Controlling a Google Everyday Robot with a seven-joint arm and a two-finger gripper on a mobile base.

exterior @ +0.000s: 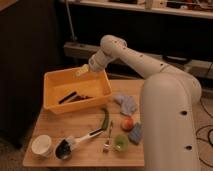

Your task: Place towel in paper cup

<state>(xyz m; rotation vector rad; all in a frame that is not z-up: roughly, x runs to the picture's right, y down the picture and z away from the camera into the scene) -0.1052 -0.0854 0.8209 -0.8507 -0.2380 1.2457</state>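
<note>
Two task things: the towel (126, 104) lies crumpled on the right part of the tabletop (85, 127); the paper cup (42, 145) stands upright near the front left corner, well apart from it.
Claw: the claw (83, 70) hangs over the back rim of the yellow bin (55, 97), spread open, holding nothing.
Risk at the grasp: the orange-red fruit (128, 123) and the blue sponge (136, 133) lie near the towel; a careless approach may push them, or pinch only one fold that slips out.
Risk on the way: the path crosses the green vegetable (105, 119), the fork (107, 143) and the scoop (70, 146); a hanging corner may drag them.
Risk at the cup: it looks light and stands near the edge; a touch may tip it, or the towel may catch on the rim.
</note>
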